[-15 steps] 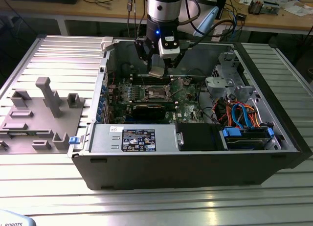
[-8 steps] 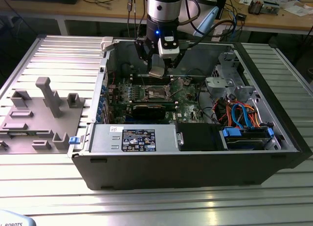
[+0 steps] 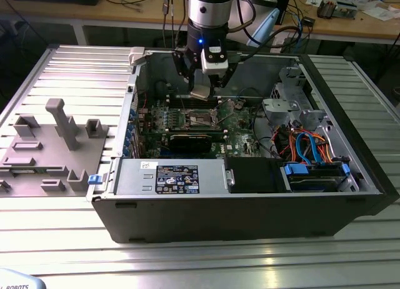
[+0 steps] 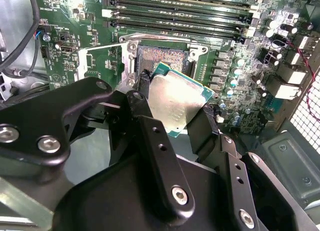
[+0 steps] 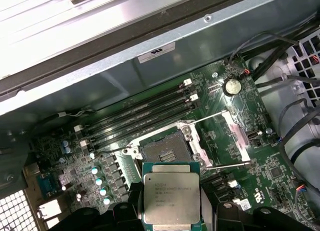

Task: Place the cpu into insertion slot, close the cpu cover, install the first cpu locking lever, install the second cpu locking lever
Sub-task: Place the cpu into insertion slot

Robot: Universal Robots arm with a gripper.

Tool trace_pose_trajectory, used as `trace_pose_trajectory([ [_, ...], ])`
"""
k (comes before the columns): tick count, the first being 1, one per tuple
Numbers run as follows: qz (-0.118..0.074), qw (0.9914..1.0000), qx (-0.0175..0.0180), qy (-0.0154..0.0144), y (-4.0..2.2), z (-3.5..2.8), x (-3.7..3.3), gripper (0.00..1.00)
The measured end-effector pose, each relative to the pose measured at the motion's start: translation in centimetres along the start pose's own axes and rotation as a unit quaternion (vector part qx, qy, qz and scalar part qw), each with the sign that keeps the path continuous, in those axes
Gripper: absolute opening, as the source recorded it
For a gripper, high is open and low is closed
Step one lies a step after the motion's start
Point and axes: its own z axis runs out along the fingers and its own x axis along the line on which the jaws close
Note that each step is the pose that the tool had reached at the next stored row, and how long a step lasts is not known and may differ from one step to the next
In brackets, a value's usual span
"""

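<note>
**Cpu [image 4: 180, 101] pinched in my gripper [image 4: 177, 98], above the open slot [image 4: 165, 58]**

I am clamped on the cpu by two opposite edges, with one black finger [image 4: 145, 86] on each side. I hold it this way so that the silvery top faces up and nothing of mine covers the underside, which has to meet the slot. In the first wrist view the chip's sides run nearly parallel to the slot's metal rim, so it looks roughly squared to where it must sit.

The cpu is in the air and not touching the slot or the board [image 5: 280, 171]. In the exterior view I hang inside the open case [image 3: 250, 207], with the chip a little above the slot. From these angles I cannot tell whether it is centred over the slot or slightly to one side.

The slot is ready to receive it. The cover [image 5: 234, 131] is swung back and lies just beside the slot, and the two thin levers [image 5: 207, 119] stand free of their catches. That leaves the dark centre bare, with nothing across the opening. The memory slots [image 5: 145, 116] run along the slot's other side, clear of my fingers.

I judge the first step to be in hand and not yet done: the chip is not seated, the cover is open and neither lever is locked.
</note>
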Motion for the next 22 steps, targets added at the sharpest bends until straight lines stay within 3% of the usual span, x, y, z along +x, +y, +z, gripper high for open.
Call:
trace_pose_trajectory([
  [22,0.030,0.99955,-0.0001,-0.0015,0.00,0.00,0.00,0.55],
])
